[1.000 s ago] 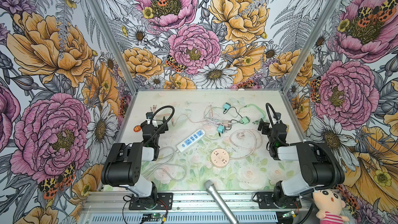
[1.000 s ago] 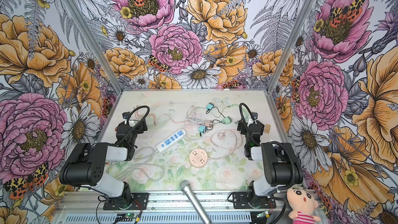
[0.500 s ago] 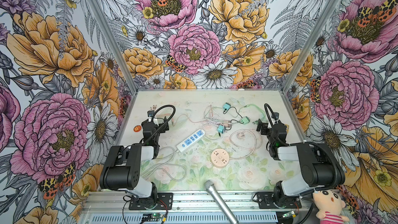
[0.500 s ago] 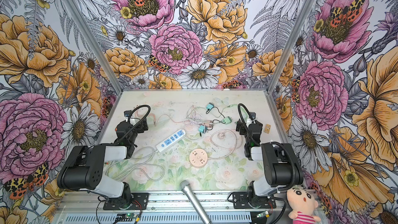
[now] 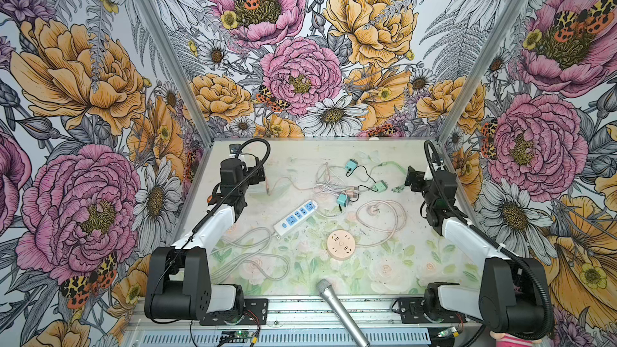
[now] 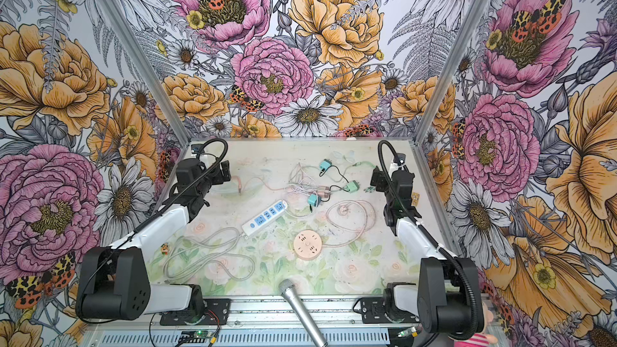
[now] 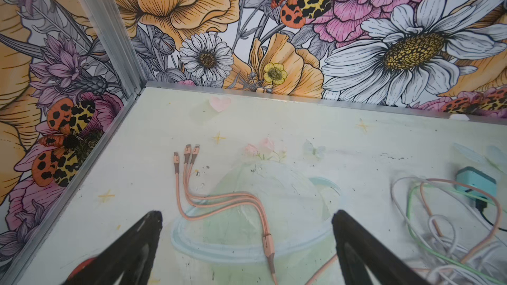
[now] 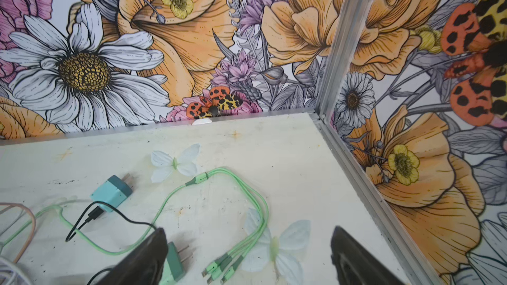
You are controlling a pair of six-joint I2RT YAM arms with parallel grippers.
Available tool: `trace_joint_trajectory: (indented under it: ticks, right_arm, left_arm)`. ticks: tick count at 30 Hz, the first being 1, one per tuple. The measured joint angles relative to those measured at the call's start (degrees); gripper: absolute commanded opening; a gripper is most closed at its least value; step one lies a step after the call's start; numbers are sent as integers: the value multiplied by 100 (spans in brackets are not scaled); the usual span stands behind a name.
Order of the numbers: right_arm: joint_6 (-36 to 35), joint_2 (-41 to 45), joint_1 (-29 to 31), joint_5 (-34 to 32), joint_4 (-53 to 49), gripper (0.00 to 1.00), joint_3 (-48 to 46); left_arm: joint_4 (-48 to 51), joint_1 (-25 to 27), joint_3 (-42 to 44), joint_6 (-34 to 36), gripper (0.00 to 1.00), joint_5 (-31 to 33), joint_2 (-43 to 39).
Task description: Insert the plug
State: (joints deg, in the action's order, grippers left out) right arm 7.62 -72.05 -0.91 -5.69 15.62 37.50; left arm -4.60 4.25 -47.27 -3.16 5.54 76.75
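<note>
- Plug [image 5: 379, 187], green, is lying flat on the table [image 5: 384, 282], right of centre and toward the far side. It is sitting well apart from the strip [image 5: 295, 217] and the round socket [image 5: 340, 244].
- Its long axis is running across the table, left to right in both top views. Its two prongs are pointing toward the right wall [image 5: 521, 148], and a black cord is leaving the other end.
- Strip is lying diagonally, its long axis running from near-left to far-right, with the sockets facing up.
- Right gripper [image 8: 248, 230] is hovering just right of the plug, jaws spread wide and gripping nothing. In the right wrist view one finger [image 8: 148, 253] is covering part of the plug body; I cannot tell whether they are touching.
- Green cable [image 8: 247, 196] is looping over the table between the plug and the right wall, its three connectors lying just beside the prongs.
- Tangle [image 5: 334, 183] of white and pink cables, with a teal adapter [image 5: 342, 200], is crowding the stretch between plug and strip.
- Bare table is showing along the right rail and toward the front edge.
- Left gripper [image 7: 247, 213] is hanging near the far-left corner, jaws wide apart and empty, with a pink cable [image 7: 219, 201] lying on the table under the gap.
</note>
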Motion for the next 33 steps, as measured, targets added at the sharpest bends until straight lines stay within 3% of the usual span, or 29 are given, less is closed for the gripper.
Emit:
trace_joint_trajectory:
  ticks: [7, 12, 25, 33]
  right_arm:
    - [98, -7, 92, 345, -1370, 90, 595]
    - [299, -46, 151, 557, -1716, 87, 741]
    - [-76, -542, 1014, 437, -2452, 83, 1025]
    - [-267, -568, 1451, 227, -2588, 83, 1182]
  left_arm:
    - [874, 522, -278, -149, 98, -131, -546]
    - [1207, 730, -551, -236, 95, -122, -778]
    - [2253, 1185, -1224, -306, 86, 9, -592]
    - [2625, 1534, -1567, -404, 83, 83, -33]
